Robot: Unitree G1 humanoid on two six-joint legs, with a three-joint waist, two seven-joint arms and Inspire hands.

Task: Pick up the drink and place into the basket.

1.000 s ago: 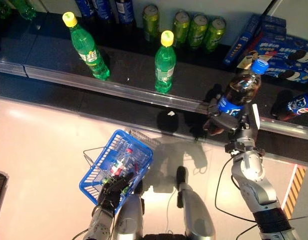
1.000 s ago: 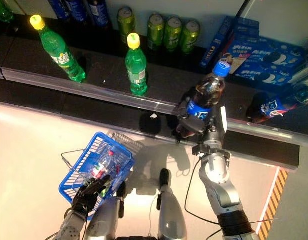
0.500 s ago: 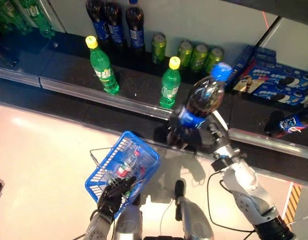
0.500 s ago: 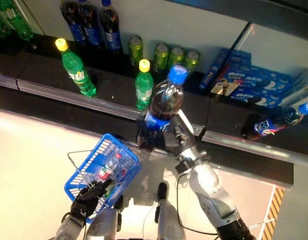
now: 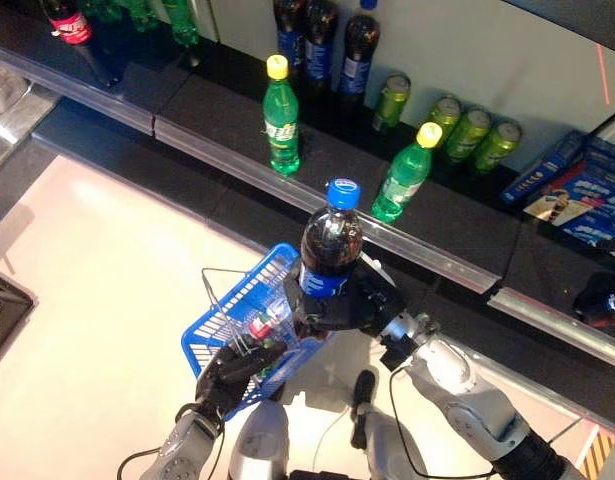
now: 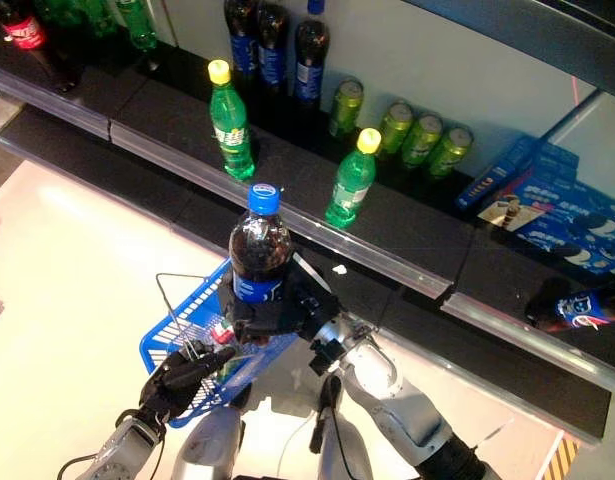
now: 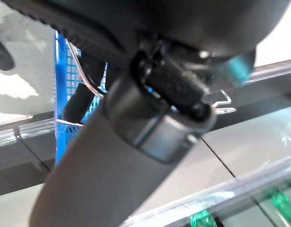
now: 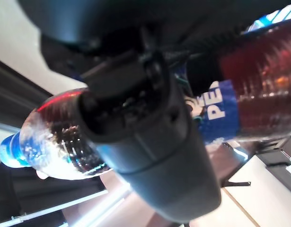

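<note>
A dark cola bottle (image 5: 330,247) with a blue cap and blue label stands upright in my right hand (image 5: 349,306), whose fingers are curled round its lower half. It hangs just over the right rim of the blue wire basket (image 5: 219,328). The right wrist view shows the same bottle (image 8: 259,90) past the hand from very close. My left hand (image 5: 233,366) is shut on the basket's wire handle at its near side. A small bottle with a red cap (image 5: 261,325) lies inside the basket.
A dark shelf (image 5: 237,135) runs across the back with two green bottles (image 5: 279,116), green cans (image 5: 470,130), dark cola bottles (image 5: 359,40) and blue biscuit boxes (image 5: 577,190). Pale floor (image 5: 97,260) spreads left of the basket.
My right hand has carried the cola bottle left and up from the shelf front to the basket's right rim. The camera has swung left, showing more shelf on that side.
</note>
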